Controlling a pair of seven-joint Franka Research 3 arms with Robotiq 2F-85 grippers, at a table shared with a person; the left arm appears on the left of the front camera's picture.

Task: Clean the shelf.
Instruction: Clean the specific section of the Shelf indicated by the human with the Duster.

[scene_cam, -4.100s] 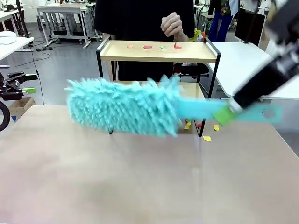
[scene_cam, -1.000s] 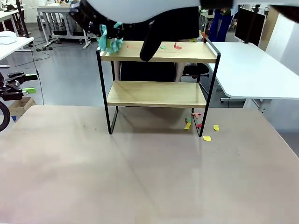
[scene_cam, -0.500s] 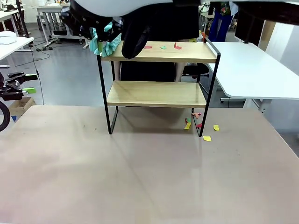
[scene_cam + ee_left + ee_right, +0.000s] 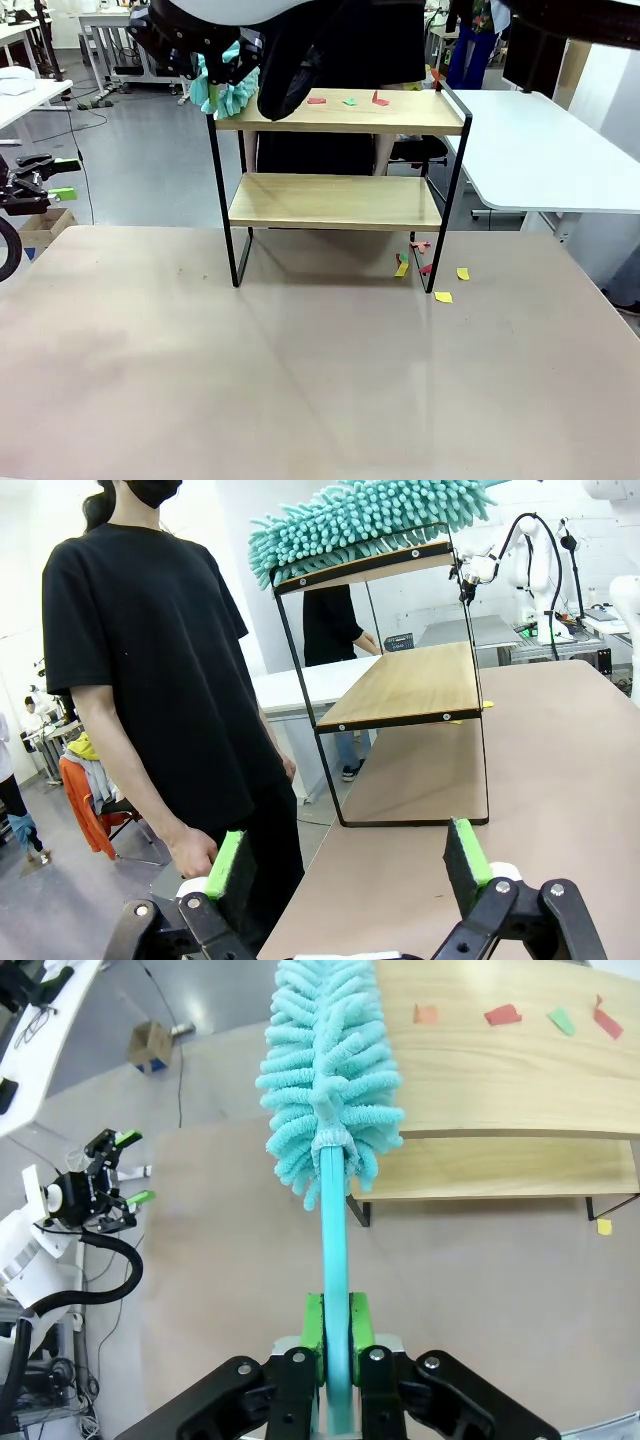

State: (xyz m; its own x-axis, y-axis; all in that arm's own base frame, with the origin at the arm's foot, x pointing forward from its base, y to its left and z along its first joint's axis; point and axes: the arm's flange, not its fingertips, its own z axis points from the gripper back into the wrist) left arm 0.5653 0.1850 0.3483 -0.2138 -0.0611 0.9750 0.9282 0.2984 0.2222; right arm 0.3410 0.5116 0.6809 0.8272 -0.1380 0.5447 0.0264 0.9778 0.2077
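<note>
The shelf is standing in the upper middle of the front view, on the far side of the table.
The right wrist view is showing the right gripper squeezing the handle of a blue-green duster that is reaching over the top board, with paper bits at the upper right. The left wrist view is showing the left gripper at the bottom, spread wide and holding nothing, and a person at the left. The front view is showing scraps lying by the shelf's right leg.

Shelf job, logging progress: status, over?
Right gripper shut on duster, at shelf top's left end. Left gripper open, empty. Paper scraps on top board. Person close behind.
</note>
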